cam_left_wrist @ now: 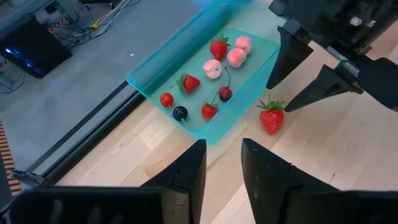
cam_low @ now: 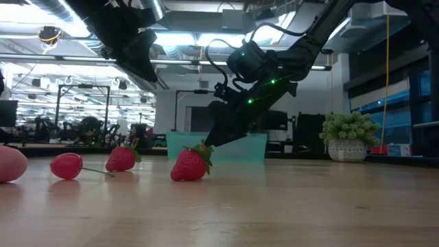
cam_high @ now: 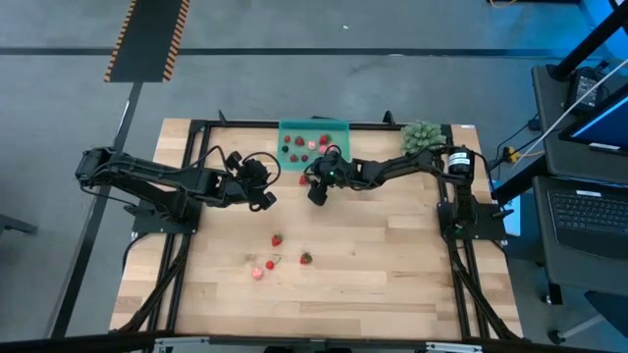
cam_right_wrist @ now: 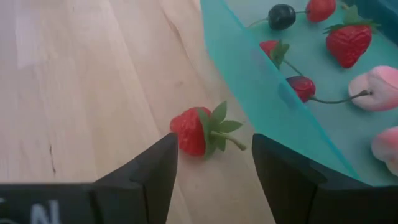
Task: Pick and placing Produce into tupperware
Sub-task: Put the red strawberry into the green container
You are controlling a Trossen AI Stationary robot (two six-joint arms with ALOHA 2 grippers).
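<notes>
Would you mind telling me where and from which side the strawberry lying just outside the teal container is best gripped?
Grip the strawberry across its plump red body, not the leafy green cap, which points toward the tupperware. Come from above: it lies on its side on the table, apart from the container wall. The right tool is open over it, one finger on either side. The left tool waits nearby, open.

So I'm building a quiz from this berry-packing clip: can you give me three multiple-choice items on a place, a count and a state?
1. The strawberry by the right gripper lies:
A) inside the tupperware
B) on the table beside the tupperware
C) on the green plant

2. Pieces on the near table area, high view:
A) four
B) seven
C) none

3. The right gripper is:
A) shut on a berry
B) open
C) out of view

Answers: 1 B, wood shows beneath it; 2 A, four lie there; 3 B, the fingers stand apart around the strawberry.
</notes>
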